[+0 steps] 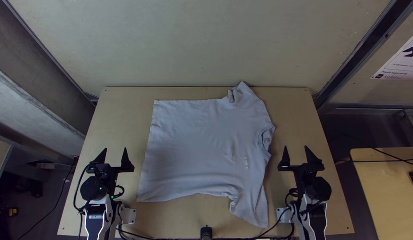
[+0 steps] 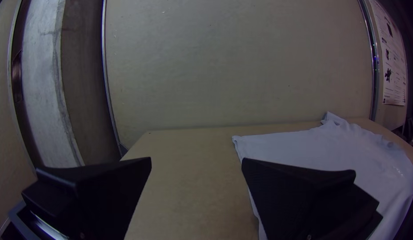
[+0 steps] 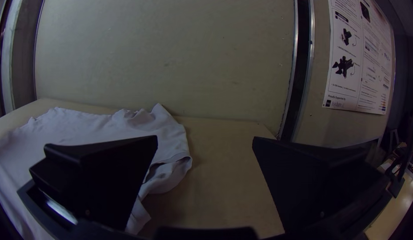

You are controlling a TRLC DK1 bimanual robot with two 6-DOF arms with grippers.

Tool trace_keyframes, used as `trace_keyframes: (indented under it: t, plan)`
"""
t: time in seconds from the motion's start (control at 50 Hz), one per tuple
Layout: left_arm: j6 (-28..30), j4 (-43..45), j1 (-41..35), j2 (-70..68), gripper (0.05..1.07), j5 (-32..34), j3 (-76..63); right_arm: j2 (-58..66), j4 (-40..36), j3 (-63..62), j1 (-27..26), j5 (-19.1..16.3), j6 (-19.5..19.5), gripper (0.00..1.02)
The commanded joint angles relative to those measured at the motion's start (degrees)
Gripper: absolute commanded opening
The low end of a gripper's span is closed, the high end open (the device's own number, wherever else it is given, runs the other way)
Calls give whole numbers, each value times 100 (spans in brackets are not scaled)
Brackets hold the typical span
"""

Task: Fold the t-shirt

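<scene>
Cloth (image 1: 197, 146) spread flat, softly wrinkled; wooden table (image 1: 113, 124) smooth, pale.

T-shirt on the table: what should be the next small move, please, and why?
Probably the right gripper should go to the sleeve nearest the robot and grasp it, to start folding it inward. The t-shirt lies spread, this sleeve sticks out, and the gripper is open and empty beside the collar.
</scene>
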Motion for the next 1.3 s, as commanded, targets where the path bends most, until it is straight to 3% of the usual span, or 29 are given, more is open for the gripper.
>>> trace_keyframes:
  t: [0.0, 0.9, 0.98, 1.1, 1.16, 1.28]
  plan:
    - [94, -122, 23, -45, 103, 23, -233, -47, 94, -85, 11, -2, 106, 98]
    - [-12, -122, 6, -45, 103, 58, -233, -47, 94, -85, 11, -2, 106, 98]
    - [-266, -131, -38, -45, 103, 76, -233, -47, 94, -85, 29, -11, 168, 98]
    - [-275, -131, -38, -45, 103, 76, -233, -38, 94, -85, 73, -11, 247, 98]
    - [-266, -131, -21, -45, 103, 76, -233, -47, 94, -85, 90, -11, 511, 98]
    - [-196, -122, 32, -45, 103, 76, -233, -47, 67, -68, -42, -2, 519, 98]
